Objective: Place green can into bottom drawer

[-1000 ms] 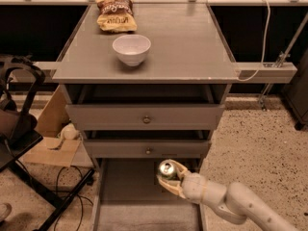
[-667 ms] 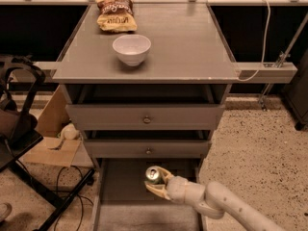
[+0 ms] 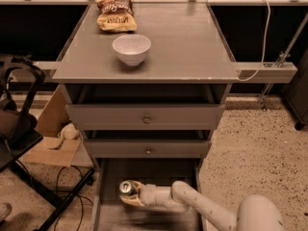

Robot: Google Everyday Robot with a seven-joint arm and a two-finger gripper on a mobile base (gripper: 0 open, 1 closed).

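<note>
Low over the open bottom drawer (image 3: pixel 163 170), the long flat grey tray pulled out beneath the front edge of the grey metal table (image 3: pixel 192 57). There, at the tip of a white arm (image 3: pixel 202 206) entering from below the table's front right corner: the two-finger end effector (image 3: pixel 131 192), clamped around the small green drink can (image 3: pixel 126 187), with a tan finger (image 3: pixel 130 199) on either side. No gap visible between fingers and can, so judged a firm hold.

Can carried upright or nearly so, silver pull-tab top facing up, long axis roughly vertical. Positioned toward the drawer's left side, below the left half of the table's front edge and inside the thin side walls. Cannot tell whether touching the drawer floor or hanging just above it.

Judged stage: carry nearly finished, release not yet made. Next move turning on one relation: can inside the grip, drawer floor directly beneath, axis vertical. So lower along that axis until base meets tray, then spread the fingers and draw back toward the front right corner without brushing the can. Risk: a narrow can toppling if let go while tilted or off the floor.

On the tabletop, well apart from this: a white round bowl (image 3: pixel 131 48) left of centre and a brown crinkled snack bag (image 3: pixel 115 14) near the far left corner. Below the front edge, two upper drawers (image 3: pixel 147 119) with small round knobs.
</note>
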